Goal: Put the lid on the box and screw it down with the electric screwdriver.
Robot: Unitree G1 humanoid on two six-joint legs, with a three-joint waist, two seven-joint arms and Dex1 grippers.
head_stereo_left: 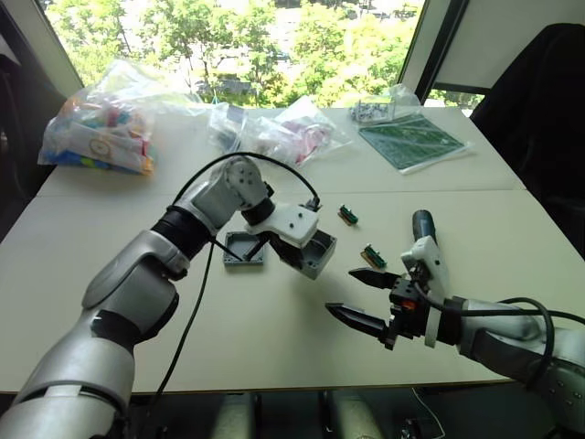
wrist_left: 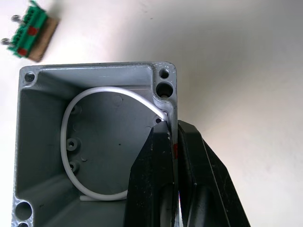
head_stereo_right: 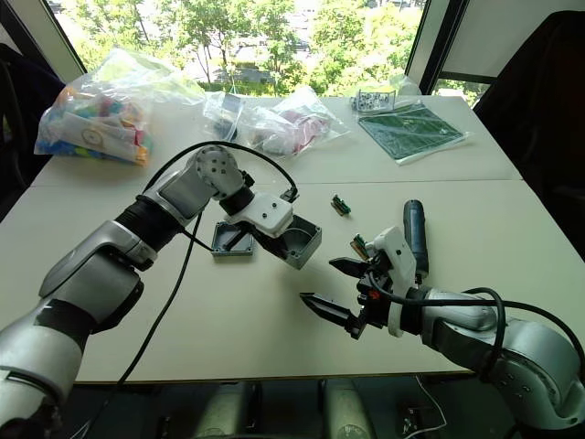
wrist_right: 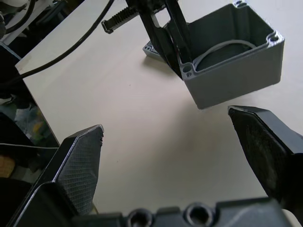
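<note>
My left gripper (wrist_left: 171, 137) is shut on one wall of the grey box (head_stereo_left: 316, 255), one finger inside and one outside, by a small red spot. The box hangs tilted just above the table, open side up, with a white ring lying inside it (wrist_left: 94, 142). The shallow grey lid (head_stereo_left: 243, 248) lies flat on the table right beside it, to the left. My right gripper (head_stereo_left: 338, 290) stands open and empty in front of the box, a little to its right. The dark electric screwdriver (head_stereo_right: 414, 232) lies on the table behind my right wrist.
Two small green connectors (head_stereo_left: 348, 215) (head_stereo_left: 373, 255) lie between the box and the screwdriver. Plastic bags of parts (head_stereo_left: 101, 128) (head_stereo_left: 274, 128) and a green circuit board (head_stereo_left: 411, 139) sit at the back. A black cable (head_stereo_left: 196, 302) hangs from my left arm.
</note>
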